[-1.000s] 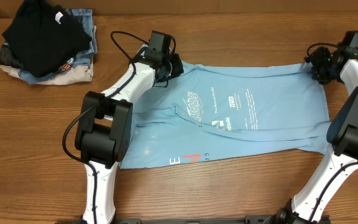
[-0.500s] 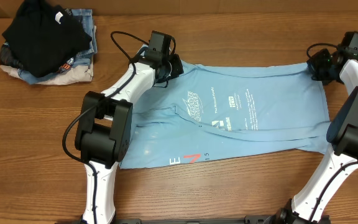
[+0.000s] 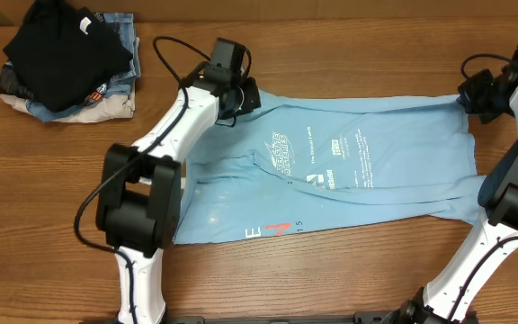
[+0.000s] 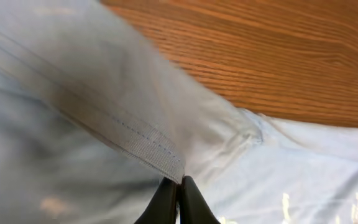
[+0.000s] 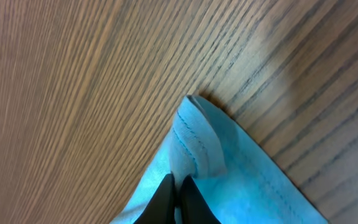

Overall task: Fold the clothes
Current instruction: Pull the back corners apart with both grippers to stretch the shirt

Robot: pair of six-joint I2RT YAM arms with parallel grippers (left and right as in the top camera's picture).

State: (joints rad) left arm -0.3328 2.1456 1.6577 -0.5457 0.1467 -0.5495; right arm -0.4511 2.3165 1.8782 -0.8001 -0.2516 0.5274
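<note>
From overhead, the shirt [image 3: 376, 166] is lying spread across the middle of the table [image 3: 331, 279], its lettering facing up and its lower left part bunching into creases. The left gripper [image 3: 244, 97] is sitting at the shirt's far left corner, and the right gripper [image 3: 475, 93] is sitting at its far right corner. A pile [image 3: 66, 63] of dark and denim clothes is resting well apart at the table's far left. In the left wrist view, the jaws are pressing fully together on a ribbed, stitched edge of the shirt, pinching the cloth between the tips while it is lifting off the wood in a blurred fold. In the right wrist view, the jaws are likewise clamping tight on a hemmed corner of the shirt, with bare wood grain showing all around that corner.
</note>
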